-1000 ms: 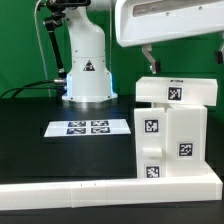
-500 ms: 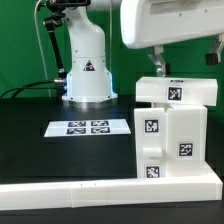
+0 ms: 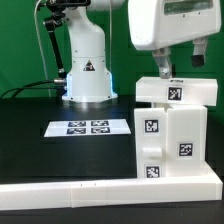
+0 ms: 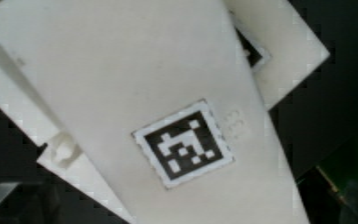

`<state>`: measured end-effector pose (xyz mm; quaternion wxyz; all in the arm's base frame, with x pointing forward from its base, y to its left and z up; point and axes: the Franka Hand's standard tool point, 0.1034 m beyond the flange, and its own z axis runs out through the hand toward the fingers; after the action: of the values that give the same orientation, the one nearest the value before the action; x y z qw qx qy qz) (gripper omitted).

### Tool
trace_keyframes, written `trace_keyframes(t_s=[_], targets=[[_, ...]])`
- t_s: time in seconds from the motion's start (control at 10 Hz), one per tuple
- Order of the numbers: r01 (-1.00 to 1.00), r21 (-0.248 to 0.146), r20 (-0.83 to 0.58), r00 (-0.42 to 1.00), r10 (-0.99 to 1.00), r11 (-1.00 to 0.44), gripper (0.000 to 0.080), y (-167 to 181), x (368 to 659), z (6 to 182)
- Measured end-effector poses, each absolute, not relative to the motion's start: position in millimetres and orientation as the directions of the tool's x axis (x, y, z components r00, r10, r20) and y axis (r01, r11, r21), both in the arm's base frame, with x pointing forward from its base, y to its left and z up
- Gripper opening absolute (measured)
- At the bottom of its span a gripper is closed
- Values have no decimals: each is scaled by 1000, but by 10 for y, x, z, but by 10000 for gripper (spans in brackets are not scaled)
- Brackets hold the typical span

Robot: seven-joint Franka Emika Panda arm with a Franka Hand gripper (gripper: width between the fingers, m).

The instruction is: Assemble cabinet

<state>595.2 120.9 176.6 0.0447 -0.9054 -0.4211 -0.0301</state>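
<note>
The cabinet (image 3: 170, 135) stands at the exterior view's right on the black table. It is a white blocky stack of pieces with square black-and-white tags, and its top piece (image 3: 178, 91) lies across the rest. My gripper (image 3: 180, 63) hangs just above that top piece with its two grey fingers (image 3: 160, 66) apart, holding nothing. The wrist view is filled by a white cabinet panel (image 4: 158, 110) with a tag (image 4: 192, 152), seen very close. My fingertips show at the bottom corners of the wrist view.
The marker board (image 3: 88, 127) lies flat on the table left of the cabinet. The arm's white base (image 3: 87, 70) stands behind it, with black cables (image 3: 45, 50) to its left. A white rail (image 3: 90, 190) runs along the front edge.
My gripper has turned a good way, staying over the cabinet's top piece. The cabinet has not moved.
</note>
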Motion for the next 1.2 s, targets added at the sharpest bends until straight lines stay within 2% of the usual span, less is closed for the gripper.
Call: trace_keyframes(t_s=[0.5,0.8,1.1,1.2], targets=[[920,-27,86,392,916,-391,797,1140,5948,1661],[919,-35,78,394,916,-393,797,1120,5926,1547],[898,-40,75,439,895,-438,787,1105,5913,1525],[898,-40,74,440,895,-439,619,1100,5913,1523]])
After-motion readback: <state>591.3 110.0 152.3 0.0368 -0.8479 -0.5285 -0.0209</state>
